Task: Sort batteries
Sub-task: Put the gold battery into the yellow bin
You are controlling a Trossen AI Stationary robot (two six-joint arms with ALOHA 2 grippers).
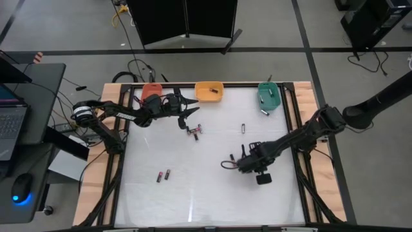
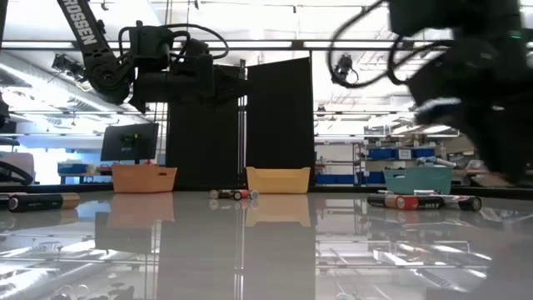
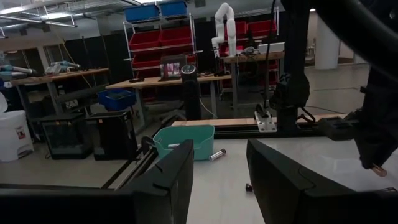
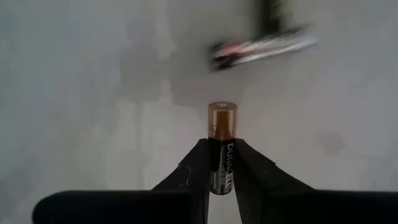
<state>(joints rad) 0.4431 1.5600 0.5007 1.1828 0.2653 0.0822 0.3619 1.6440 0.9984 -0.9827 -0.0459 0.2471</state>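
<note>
My right gripper (image 4: 222, 163) is clamped on a battery (image 4: 222, 146), pinched across its black body with the copper end poking out past the tips. Seen from above, that gripper (image 1: 226, 164) sits near the middle of the desk (image 1: 212, 200), toward the right. To do this well I should hold the pinch firm, lift straight off the surface before swinging, and steer clear of the loose batteries (image 4: 261, 45) lying just beyond my tips. Which bin suits this one I cannot tell; the teal bin (image 1: 269, 95) is nearest.

The held cell is a small cylinder, black with a copper-gold cap and white lettering. Farther out, a pair (image 1: 163, 175) lies toward the front left, a cluster (image 1: 195, 131) near the left gripper (image 1: 192, 114), which hangs open by the orange-red bin (image 1: 152, 91), and one lone cell (image 1: 243, 128) lies short of the yellow bin (image 1: 209, 91).
</note>
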